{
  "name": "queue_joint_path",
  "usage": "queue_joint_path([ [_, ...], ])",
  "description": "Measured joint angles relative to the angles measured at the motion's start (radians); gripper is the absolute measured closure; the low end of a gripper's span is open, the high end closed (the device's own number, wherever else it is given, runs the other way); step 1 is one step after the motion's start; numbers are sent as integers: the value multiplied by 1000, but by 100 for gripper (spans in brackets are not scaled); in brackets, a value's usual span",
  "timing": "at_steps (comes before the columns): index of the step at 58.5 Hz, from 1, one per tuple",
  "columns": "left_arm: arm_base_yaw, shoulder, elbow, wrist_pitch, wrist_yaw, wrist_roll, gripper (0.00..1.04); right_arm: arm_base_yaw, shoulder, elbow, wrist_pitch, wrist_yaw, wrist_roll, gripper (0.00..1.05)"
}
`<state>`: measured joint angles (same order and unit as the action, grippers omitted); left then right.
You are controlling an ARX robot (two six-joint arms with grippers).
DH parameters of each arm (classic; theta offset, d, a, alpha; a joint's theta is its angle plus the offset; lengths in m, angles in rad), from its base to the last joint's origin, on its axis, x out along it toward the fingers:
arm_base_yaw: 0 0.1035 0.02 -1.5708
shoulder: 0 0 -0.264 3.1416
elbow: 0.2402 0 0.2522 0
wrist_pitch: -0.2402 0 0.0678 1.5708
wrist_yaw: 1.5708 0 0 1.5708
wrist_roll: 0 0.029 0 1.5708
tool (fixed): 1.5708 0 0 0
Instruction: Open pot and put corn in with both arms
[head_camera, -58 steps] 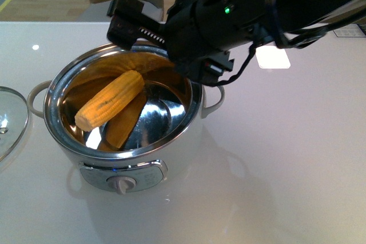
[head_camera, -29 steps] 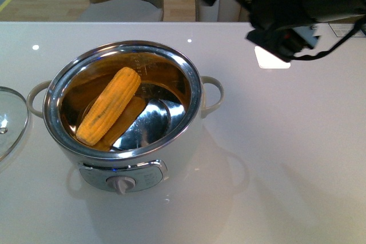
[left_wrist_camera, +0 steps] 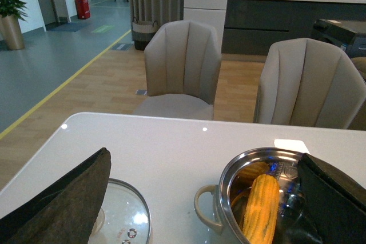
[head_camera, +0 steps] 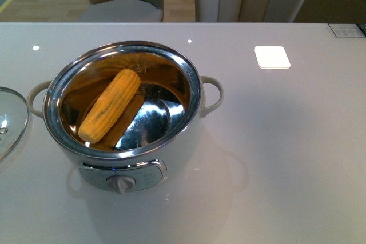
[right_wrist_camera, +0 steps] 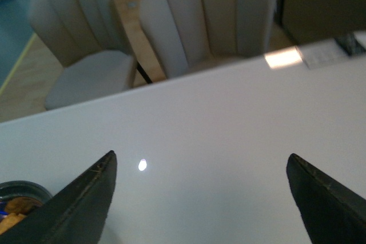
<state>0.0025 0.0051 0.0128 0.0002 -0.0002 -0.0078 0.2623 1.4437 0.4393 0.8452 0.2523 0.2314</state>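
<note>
Corn (head_camera: 109,106) is lying inside the pot (head_camera: 124,102), leaning diagonally against the steel bowl wall, far end up near the rim, near end down at the bowl floor. Pot is sitting open on the desk (head_camera: 286,141); glass lid (head_camera: 10,119) is resting flat on the desk just left of it, so the opening is clear. I'm reading the task as essentially done.

Left claw (left_wrist_camera: 206,192) is showing spread, holding nothing, looking across the lid and pot. Right claw (right_wrist_camera: 200,198) is also showing spread and empty, hanging over bare desk with only a sliver of the pot at the frame corner.

Small white tile (head_camera: 272,57) is sitting far right, well apart from the pot.

Hidden bits: only a small dark piece of an arm is appearing in front view, at the top right corner; lid is cut off by the left edge; both claws' finger bases are cropped in the wrist views; knob setting is too small to read
</note>
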Motion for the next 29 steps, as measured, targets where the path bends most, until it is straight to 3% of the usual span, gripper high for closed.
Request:
queue_joint_path([
  [4,0,0,0,0,0,0,7,-28,-39,-90,167,-31,-122,40],
  [8,0,0,0,0,0,0,7,-50,-93,-130,189,-48,-162,50],
  [14,0,0,0,0,0,0,7,-100,-207,-227,166,-94,-206,78],
  [22,0,0,0,0,0,0,7,-130,-262,-298,198,-126,-216,101],
  [29,0,0,0,0,0,0,7,-153,-328,-348,156,-148,-224,103],
])
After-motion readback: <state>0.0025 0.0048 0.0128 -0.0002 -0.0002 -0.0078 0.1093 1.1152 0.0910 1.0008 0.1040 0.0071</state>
